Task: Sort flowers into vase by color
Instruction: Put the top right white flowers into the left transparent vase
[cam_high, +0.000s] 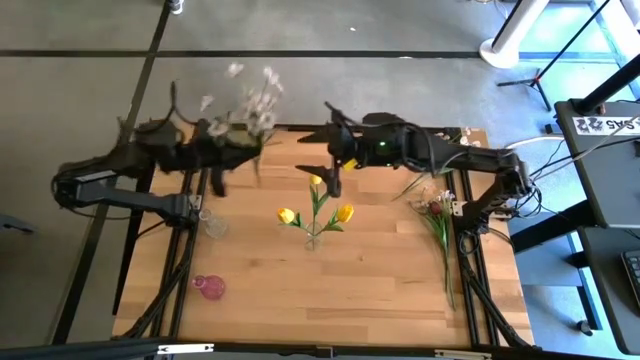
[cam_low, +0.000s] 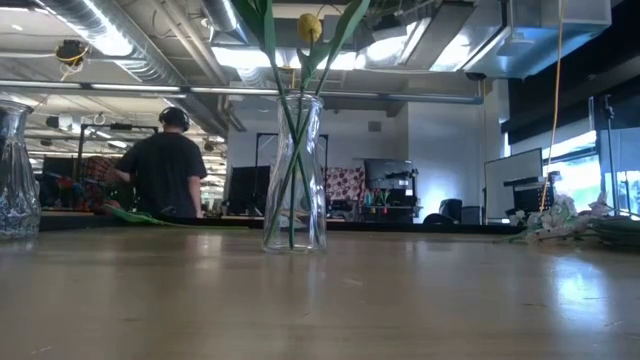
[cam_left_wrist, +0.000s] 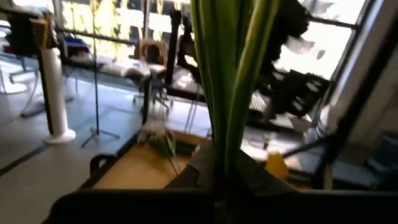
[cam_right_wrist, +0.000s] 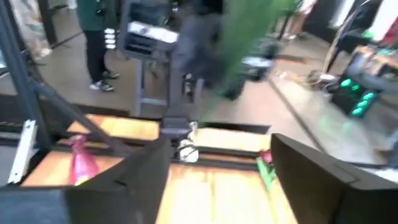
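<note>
My left gripper (cam_high: 232, 152) is raised over the table's far left part and is shut on a spray of white-pink blossoms (cam_high: 248, 105). Its green stems (cam_left_wrist: 229, 87) fill the left wrist view. A clear vase (cam_high: 312, 240) at the table's middle holds three yellow tulips (cam_high: 345, 212), and it also shows in the low view (cam_low: 294, 170). My right gripper (cam_high: 324, 166) hangs open above the table just beyond that vase, and its fingers (cam_right_wrist: 124, 180) stand wide apart with nothing between them. My left gripper holds the spray by its green stems (cam_left_wrist: 225, 155), several together, which rise from between the fingers. The place of contact is dark at the picture's lower edge. The spray is lifted clear of the table, its blossoms (cam_high: 262, 98) reaching past the far edge.
A second clear vase (cam_high: 213, 225) stands near the left edge, and it is also in the low view (cam_low: 15, 170). A small pink vase (cam_high: 210, 288) stands nearer. More flowers (cam_high: 436, 205) lie on the table's right side. A person (cam_low: 165, 165) stands in the room behind.
</note>
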